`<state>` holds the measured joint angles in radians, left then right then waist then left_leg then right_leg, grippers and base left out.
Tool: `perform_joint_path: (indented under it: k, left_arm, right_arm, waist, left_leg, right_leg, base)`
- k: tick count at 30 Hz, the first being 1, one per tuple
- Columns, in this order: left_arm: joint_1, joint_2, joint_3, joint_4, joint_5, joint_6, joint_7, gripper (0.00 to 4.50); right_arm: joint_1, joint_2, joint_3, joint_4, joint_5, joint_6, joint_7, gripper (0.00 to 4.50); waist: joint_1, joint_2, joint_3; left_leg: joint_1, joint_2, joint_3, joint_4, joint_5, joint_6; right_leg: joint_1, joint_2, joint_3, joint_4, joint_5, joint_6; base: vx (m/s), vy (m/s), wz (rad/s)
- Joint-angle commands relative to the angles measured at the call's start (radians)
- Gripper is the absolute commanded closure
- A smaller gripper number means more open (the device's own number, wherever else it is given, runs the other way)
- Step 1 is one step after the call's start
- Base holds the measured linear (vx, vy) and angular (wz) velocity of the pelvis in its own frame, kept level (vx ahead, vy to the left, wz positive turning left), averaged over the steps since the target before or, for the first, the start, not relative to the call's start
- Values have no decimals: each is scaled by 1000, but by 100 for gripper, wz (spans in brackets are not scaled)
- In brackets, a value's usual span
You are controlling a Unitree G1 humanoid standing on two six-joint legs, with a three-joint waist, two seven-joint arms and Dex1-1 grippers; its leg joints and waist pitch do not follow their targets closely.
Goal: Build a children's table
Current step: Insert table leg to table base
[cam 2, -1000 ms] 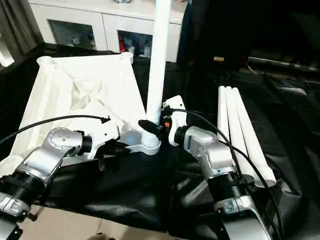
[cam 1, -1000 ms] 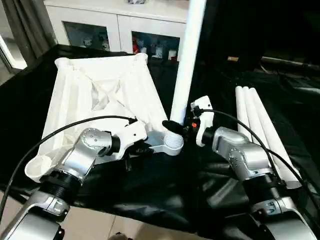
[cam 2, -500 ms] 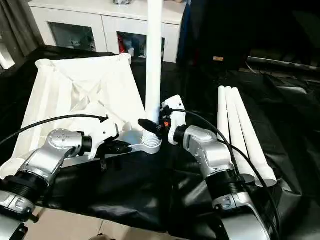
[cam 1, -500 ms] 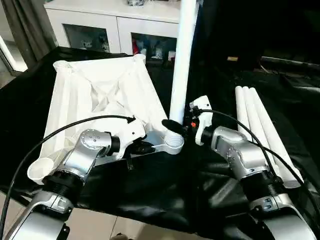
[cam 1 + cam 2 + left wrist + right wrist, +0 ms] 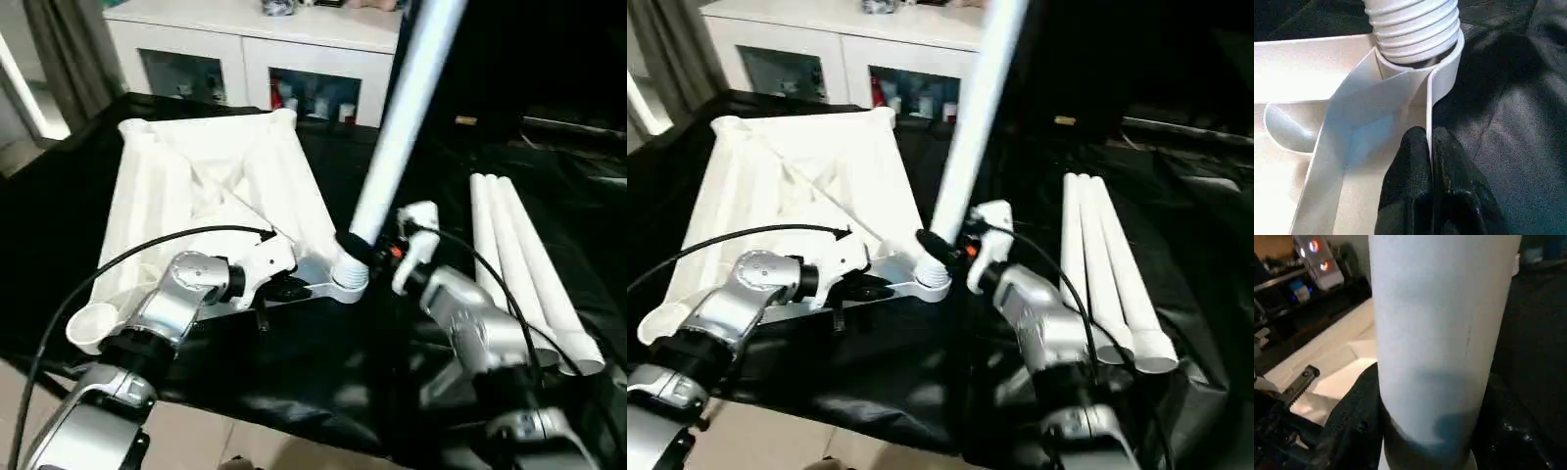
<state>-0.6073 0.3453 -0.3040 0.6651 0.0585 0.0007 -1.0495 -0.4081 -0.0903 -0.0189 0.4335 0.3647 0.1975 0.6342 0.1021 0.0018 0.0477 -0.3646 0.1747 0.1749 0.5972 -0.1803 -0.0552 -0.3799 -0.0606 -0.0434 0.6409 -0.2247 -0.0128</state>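
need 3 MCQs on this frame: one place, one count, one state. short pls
1. Where does the left end effector grip?
A. a loose leg
B. a thin rib of the tabletop beside the near corner socket
C. the black cloth

2. How many spare legs lie on the cloth to the robot's right?
A. one
B. three
C. five

3. How does the leg held by the right end effector stand?
A. tilted, threaded end in the corner socket
B. flat on the cloth
C. lifted well above the tabletop

Answers: 1 B, the left wrist view shows its fingers pinching the tabletop rib next to the socket. 2 B, three white tubes lie side by side. 3 A, its top leans toward the robot's right while its ribbed end sits in the socket.
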Motion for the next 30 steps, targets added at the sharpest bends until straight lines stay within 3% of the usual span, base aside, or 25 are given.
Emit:
perform_joint_path:
  k: [1, 6, 11, 13, 15, 18, 21, 23, 24, 28, 30]
  left_arm:
    - [-33, -7, 5, 35, 11, -14, 38, 450]
    - [-56, -10, 13, 61, 15, -22, 47, 450]
    - [-69, -9, 16, 87, 20, -37, 49, 450]
    - [-68, -8, 15, 91, 21, -41, 49, 450]
    - [-71, -9, 16, 98, 22, -47, 50, 450]
    - [-71, -9, 17, 97, 22, -46, 51, 450]
    - [-69, -6, 11, 94, 24, -51, 38, 450]
    - [-60, 5, -1, 83, 33, -57, 21, 450]
    - [-57, 10, -8, 80, 40, -60, 16, 450]
    - [-54, 9, -12, 81, 45, -66, 19, 450]
    - [-52, 8, -14, 81, 47, -67, 22, 450]
  right_arm:
    - [52, -1, 7, 34, -33, -33, -12, 260]
    - [88, 23, 15, 34, -54, -129, -25, 261]
    - [110, 38, 24, 36, -92, -221, -43, 261]
    - [119, 40, 29, 29, -94, -232, -45, 261]
    - [126, 40, 48, 29, -107, -257, -39, 261]
    - [128, 40, 56, 28, -113, -263, -36, 261]
    - [114, 32, 87, 46, -139, -251, -9, 261]
    - [98, 18, 118, 54, -156, -222, 22, 261]
    - [88, 11, 130, 56, -157, -198, 39, 261]
    - [54, -22, 160, 78, -166, -145, 106, 261]
    - [47, -34, 172, 85, -172, -132, 136, 261]
  waist:
    - [-4, 10, -53]
    - [-1, 20, -50]
    - [-1, 21, -47]
    - [-1, 21, -45]
    - [0, 13, -45]
    - [0, 15, -45]
    - [2, 1, -44]
    - [0, 2, -43]
    - [-4, -9, -43]
    - [-6, -12, -42]
    - [-10, -24, -42]
  left_leg:
    - [16, 57, -23, -84, -278, -25]
    - [17, 59, -28, -89, -330, -32]
    - [15, 60, -30, -92, -352, -33]
    - [17, 60, -30, -93, -363, -33]
    - [17, 62, -31, -95, -365, -27]
    - [16, 62, -30, -97, -347, -22]
    - [13, 62, -28, -97, -316, -8]
    - [11, 62, -28, -98, -307, -6]
    - [10, 63, -27, -100, -307, -4]
    - [11, 64, -26, -98, -292, 1]
    - [11, 64, -24, -98, -294, 4]
  right_leg:
    - [28, -91, 53, -98, -197, -195]
    - [25, -95, 54, -104, -254, -191]
    - [21, -96, 55, -110, -295, -180]
    - [19, -96, 56, -112, -314, -177]
    - [19, -98, 56, -114, -333, -172]
    - [18, -98, 56, -115, -329, -169]
    - [20, -99, 56, -114, -331, -166]
    - [21, -99, 55, -116, -338, -160]
    - [22, -97, 55, -117, -340, -156]
    - [20, -99, 56, -116, -337, -156]
    - [18, -99, 56, -118, -344, -156]
  base:
    - [0, 0, 0]
    - [0, 0, 0]
    - [0, 0, 0]
    - [0, 0, 0]
    - [0, 0, 0]
    - [0, 0, 0]
    - [0, 0, 0]
    - [0, 0, 0]
    - [0, 0, 0]
    - [0, 0, 0]
    - [0, 0, 0]
